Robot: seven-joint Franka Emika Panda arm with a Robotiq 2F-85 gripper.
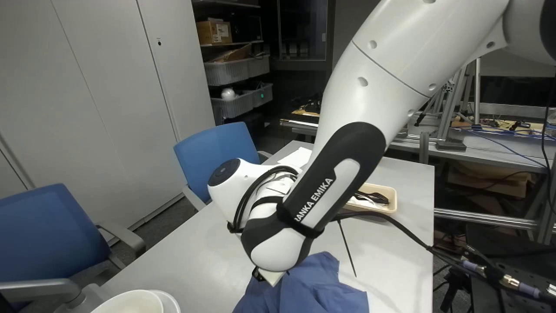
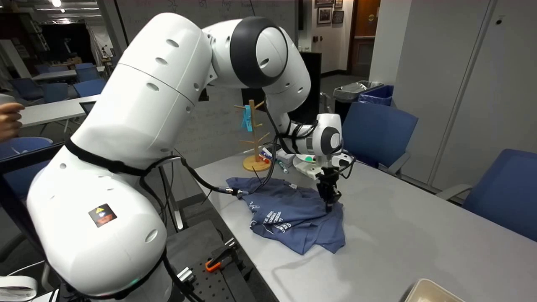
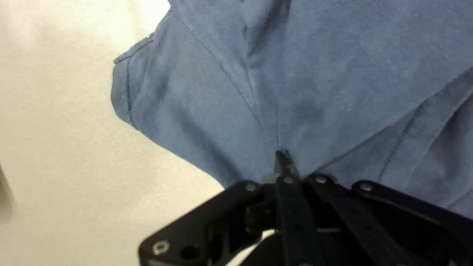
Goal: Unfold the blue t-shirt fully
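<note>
The blue t-shirt (image 2: pixel 268 197) lies crumpled on the table, with part of its white print facing up. Its near part, with loose folds (image 1: pixel 321 291), shows in an exterior view below the arm. My gripper (image 2: pixel 329 208) points down onto the shirt on the side away from the robot's base. In the wrist view, the t-shirt (image 3: pixel 332 74) has creases running together at the gripper (image 3: pixel 290 168), which is shut on a pinch of its cloth. A hemmed sleeve-like corner spreads out to the left there. The very tips are partly buried in the fabric.
A wooden peg stand (image 2: pixel 256 162) with a light-blue clip and several markers stand beyond the shirt. A cream tray (image 1: pixel 394 201) holding dark items and a white bowl (image 1: pixel 130 304) are on the table. Blue chairs (image 2: pixel 379 130) line one side.
</note>
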